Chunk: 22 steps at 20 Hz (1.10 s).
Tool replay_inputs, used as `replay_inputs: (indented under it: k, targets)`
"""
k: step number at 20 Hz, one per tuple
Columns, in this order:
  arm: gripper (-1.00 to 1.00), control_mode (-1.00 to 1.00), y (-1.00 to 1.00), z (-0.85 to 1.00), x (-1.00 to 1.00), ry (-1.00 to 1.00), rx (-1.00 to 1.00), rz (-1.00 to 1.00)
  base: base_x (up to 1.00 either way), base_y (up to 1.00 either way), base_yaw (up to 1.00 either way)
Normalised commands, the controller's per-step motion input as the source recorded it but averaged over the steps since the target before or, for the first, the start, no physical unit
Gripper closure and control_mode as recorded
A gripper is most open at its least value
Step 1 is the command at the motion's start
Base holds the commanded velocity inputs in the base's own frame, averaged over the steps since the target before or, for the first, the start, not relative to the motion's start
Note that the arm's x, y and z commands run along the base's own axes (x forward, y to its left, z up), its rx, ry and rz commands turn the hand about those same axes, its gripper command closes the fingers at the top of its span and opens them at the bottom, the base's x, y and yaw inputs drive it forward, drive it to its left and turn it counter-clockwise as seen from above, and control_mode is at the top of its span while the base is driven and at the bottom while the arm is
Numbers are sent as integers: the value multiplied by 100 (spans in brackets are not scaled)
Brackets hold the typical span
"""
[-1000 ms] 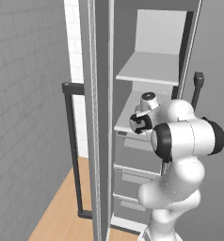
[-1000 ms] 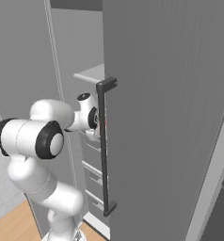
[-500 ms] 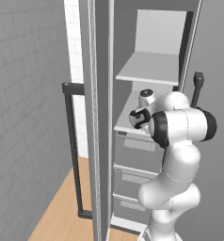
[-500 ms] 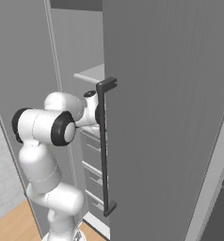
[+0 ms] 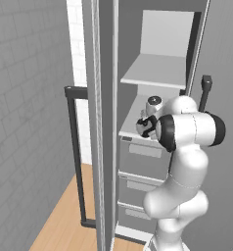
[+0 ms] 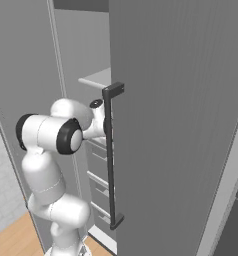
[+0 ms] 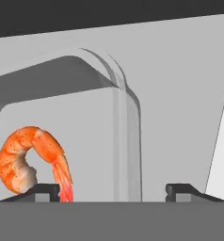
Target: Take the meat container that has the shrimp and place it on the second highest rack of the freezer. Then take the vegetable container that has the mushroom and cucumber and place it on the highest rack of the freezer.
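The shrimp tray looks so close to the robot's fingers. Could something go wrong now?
Maybe. The gripper is open, but its fingertips sit either side of the meat container's wall. Pulling back crooked could drag the tray along the lower shelf. The shrimp lies close to one fingertip and might get nudged. The arm is also reaching in near the freezer door's black handle, so a wide swing might bump it.

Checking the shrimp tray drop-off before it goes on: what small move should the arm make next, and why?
Probably draw the gripper straight back out of the freezer. Its fingertips stand wide apart on either side of the meat container wall, gripping nothing; the shrimp lies inside. The vegetable container comes next.
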Motion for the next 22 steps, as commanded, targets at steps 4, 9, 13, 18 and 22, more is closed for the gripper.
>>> replay_inputs:
  k: [4, 9, 13, 18, 22]
  targets:
    - [-100, -100, 0, -6, -26, -35, 0, 1, 0, 0, 0]
    - [-100, -100, 4, 33, -61, -31, 0, 0, 0, 0, 0]
    - [-100, -100, 36, 75, -61, -17, -4, 0, 0, 0, 0]
    - [-100, -100, 42, 89, -52, -3, -4, 0, 0, 0, 0]
    - [-100, -100, 25, 96, -60, -3, -1, 0, 0, 0, 0]
